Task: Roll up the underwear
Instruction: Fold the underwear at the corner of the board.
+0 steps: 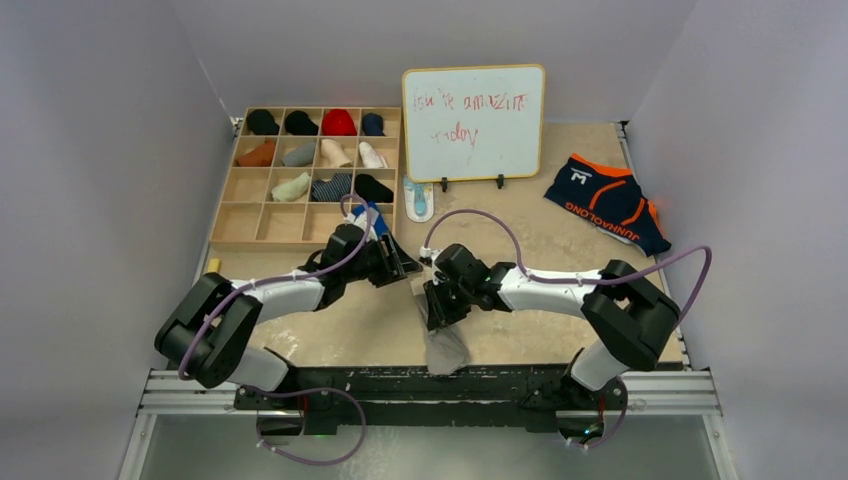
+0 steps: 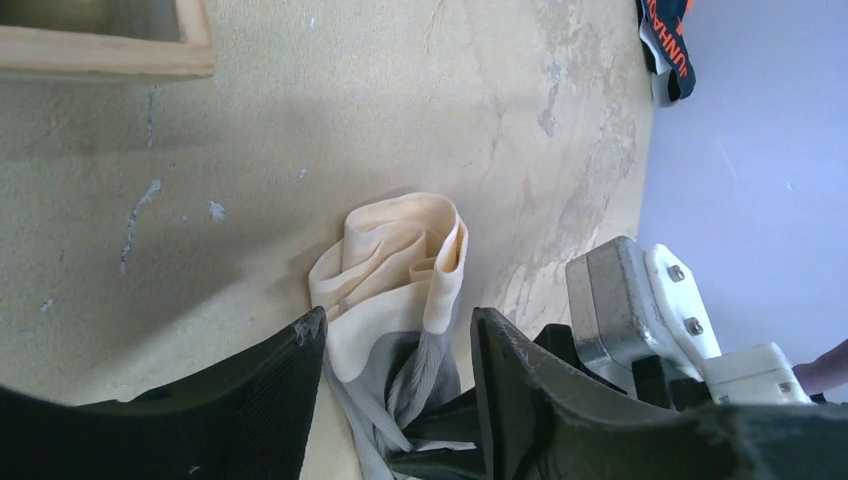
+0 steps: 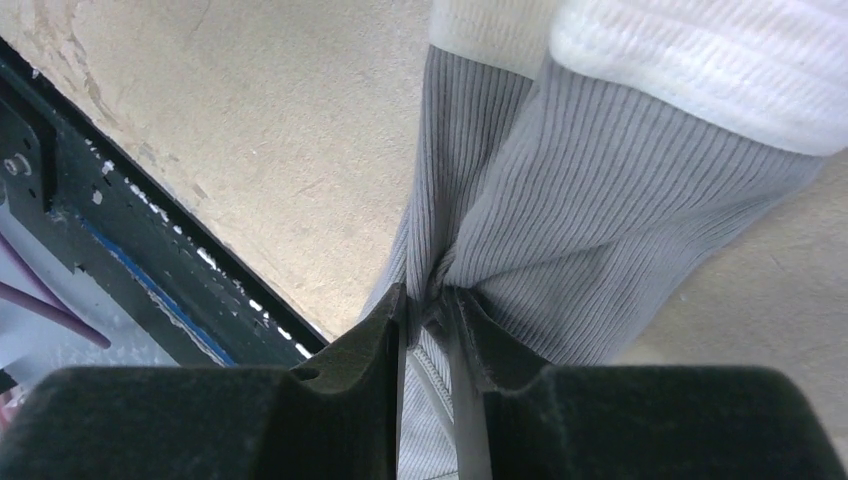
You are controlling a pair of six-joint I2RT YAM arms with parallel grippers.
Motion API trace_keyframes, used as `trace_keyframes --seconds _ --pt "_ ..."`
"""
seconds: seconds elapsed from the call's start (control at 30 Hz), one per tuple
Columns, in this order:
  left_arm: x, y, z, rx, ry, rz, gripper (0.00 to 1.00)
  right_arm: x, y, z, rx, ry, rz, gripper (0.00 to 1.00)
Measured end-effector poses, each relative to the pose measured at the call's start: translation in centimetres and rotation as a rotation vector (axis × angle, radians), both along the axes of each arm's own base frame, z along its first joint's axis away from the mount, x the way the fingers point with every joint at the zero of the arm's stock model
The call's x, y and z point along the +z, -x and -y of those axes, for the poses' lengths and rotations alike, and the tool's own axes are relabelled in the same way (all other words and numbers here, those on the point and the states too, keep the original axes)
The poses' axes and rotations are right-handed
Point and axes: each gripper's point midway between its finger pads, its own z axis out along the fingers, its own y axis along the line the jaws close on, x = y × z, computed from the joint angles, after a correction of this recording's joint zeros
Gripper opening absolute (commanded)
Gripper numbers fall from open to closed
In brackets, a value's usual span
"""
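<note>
Top external view gave me most of the readable writing. The whiteboard [image 1: 474,122], propped at the back of the table [image 1: 570,245], carried a faint red scrawl that seemed to say "you're amazing today". The navy briefs [image 1: 608,203] lay flat at the far right, well apart from my arms. They had orange panels, orange capitals along one edge that looked like "JUNNAOLONG", and a small white mark on the navy cloth that I could not make out. A wooden compartment tray [image 1: 262,222] at the far left held small bundled fabric pieces in black, red, brown, grey, cream and stripes.

The grey briefs [image 3: 600,200] lay near the table's front edge, between my two grippers. My right gripper [image 3: 430,300] was pinched tight on a gathered fold of the grey ribbed knit, its fingers all but meeting, with the white ribbed waistband just beyond. Beside it ran the black metal rail [image 3: 100,200] of the table's edge. My left gripper [image 2: 398,320] stood wide, its dark textured fingers [image 2: 250,400] on either side of the fabric without closing on it. From that wrist the waistband looked cream and soft, curled over on itself into a loose roll, with the grey cloth bunched in pleats beneath it.
</note>
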Motion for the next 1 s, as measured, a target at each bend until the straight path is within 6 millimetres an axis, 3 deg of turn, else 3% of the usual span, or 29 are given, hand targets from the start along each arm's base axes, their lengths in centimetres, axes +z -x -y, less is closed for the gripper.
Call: trace_keyframes --seconds 0.3,0.63,0.8,0.97,1.0 --pt "0.4 0.5 0.9 -0.02 0.064 -0.04 0.61 -0.1 -0.2 0.3 -0.015 0.016 0.013 0.24" --pt "-2.5 1.7 3.3 -0.098 0.018 -0.158 0.62 -0.1 -0.2 0.4 -0.015 0.017 0.013 0.24" --pt "-2.9 1.5 3.4 -0.097 -0.003 -0.173 0.36 -0.1 -0.2 0.4 -0.014 0.017 0.013 0.24" --pt "-3.7 1.6 2.7 -0.08 -0.048 -0.181 0.01 -0.1 -0.2 0.4 -0.013 0.017 0.014 0.25" --pt "-3.9 1.6 2.6 -0.075 -0.057 -0.185 0.0 -0.1 -0.2 0.4 -0.013 0.018 0.014 0.25"
